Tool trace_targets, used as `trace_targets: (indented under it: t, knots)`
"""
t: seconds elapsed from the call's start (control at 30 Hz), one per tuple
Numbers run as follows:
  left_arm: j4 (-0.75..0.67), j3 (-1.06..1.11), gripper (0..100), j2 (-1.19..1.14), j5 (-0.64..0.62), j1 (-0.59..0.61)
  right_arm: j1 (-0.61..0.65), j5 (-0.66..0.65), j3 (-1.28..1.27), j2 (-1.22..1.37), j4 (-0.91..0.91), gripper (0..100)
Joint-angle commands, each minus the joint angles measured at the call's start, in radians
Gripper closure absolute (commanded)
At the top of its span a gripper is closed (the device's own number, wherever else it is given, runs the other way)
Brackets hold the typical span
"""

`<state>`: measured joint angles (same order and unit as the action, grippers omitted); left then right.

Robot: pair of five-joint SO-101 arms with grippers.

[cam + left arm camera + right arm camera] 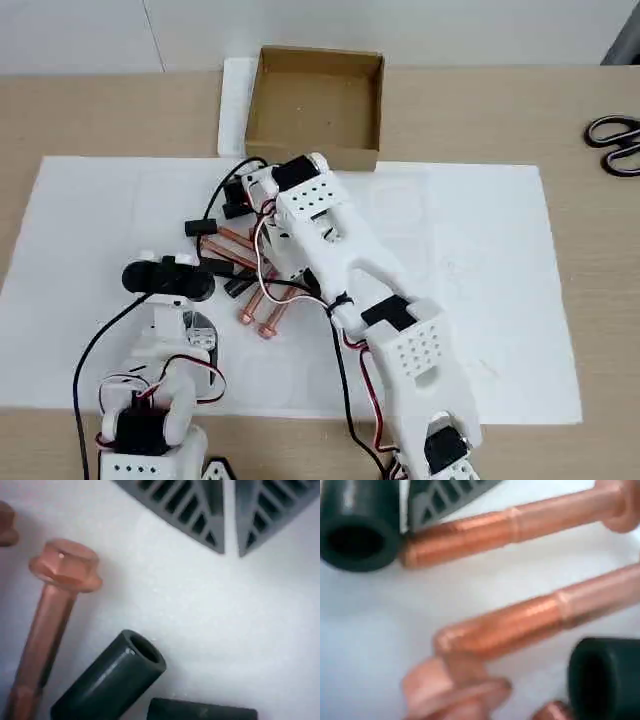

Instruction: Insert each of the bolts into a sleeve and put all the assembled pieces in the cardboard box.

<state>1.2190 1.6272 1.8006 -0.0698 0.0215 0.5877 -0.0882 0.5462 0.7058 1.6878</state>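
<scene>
Several copper bolts [240, 242] and black sleeves [200, 228] lie in a loose pile on the white paper, below the cardboard box [312, 52]. My right gripper [240, 198] hovers low over the pile's far side. In its wrist view a grey part of it [445, 500] sits beside a sleeve [357, 527] and a bolt's tip [510, 527], with another bolt [530, 620] and sleeve [605, 675] close by. My left gripper [230, 550] is shut with nothing in it, just above the paper. A bolt [55, 605] and two sleeves [110, 680] lie near it.
The white paper sheet [480, 260] covers most of the wooden table. Scissors [615, 143] lie at the far right edge. The right arm stretches across the sheet's middle over the pile. Bare paper lies to the right of the arm.
</scene>
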Motion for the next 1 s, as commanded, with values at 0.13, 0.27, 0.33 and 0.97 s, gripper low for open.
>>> trace_targets:
  t: [0.13,0.27,0.33,0.97]
  knots:
    - [-0.020,-0.041,99,0.012,-0.005,-0.002,-0.008,0.009,0.018,0.101,-0.007,81.2]
    - [-0.021,-0.041,99,0.012,-0.005,-0.002,-0.008,0.011,0.018,0.159,-0.053,81.3]
    - [-0.023,-0.045,99,0.012,-0.006,-0.002,-0.005,0.011,0.018,0.173,-0.065,84.4]
    - [0.163,-0.846,99,-0.736,0.034,0.005,-0.148,0.002,0.018,-0.286,-0.021,99.3]
